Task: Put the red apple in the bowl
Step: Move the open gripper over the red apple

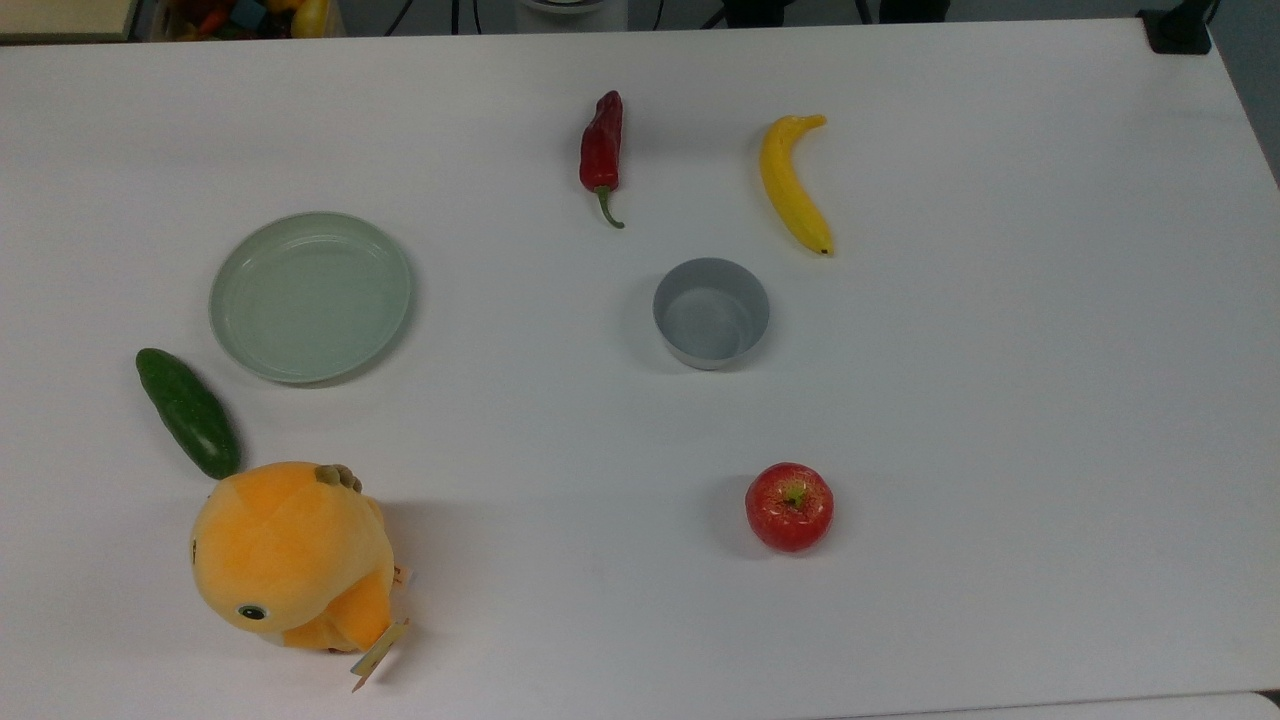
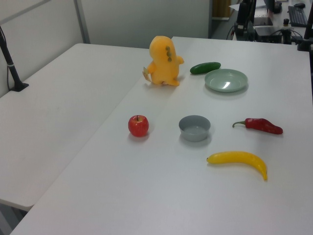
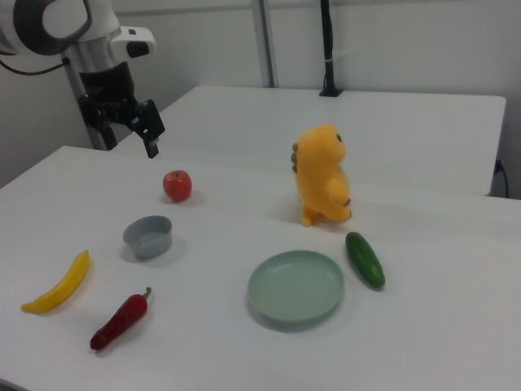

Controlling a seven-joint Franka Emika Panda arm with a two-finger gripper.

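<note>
Red apple (image 1: 789, 506) apart from bowl (image 1: 711, 313)

Red apple (image 1: 789, 506) upright, near empty grey bowl (image 1: 711, 313), apart

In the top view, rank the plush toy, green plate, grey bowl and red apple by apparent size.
Largest to smallest:
1. Plush toy and green plate: look alike; the toy stands taller, nearer the camera, so unsure.
2. Grey bowl.
3. Red apple.

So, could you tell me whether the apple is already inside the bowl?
No, the apple sits on the table apart from the bowl, which is empty in the top view.
</note>
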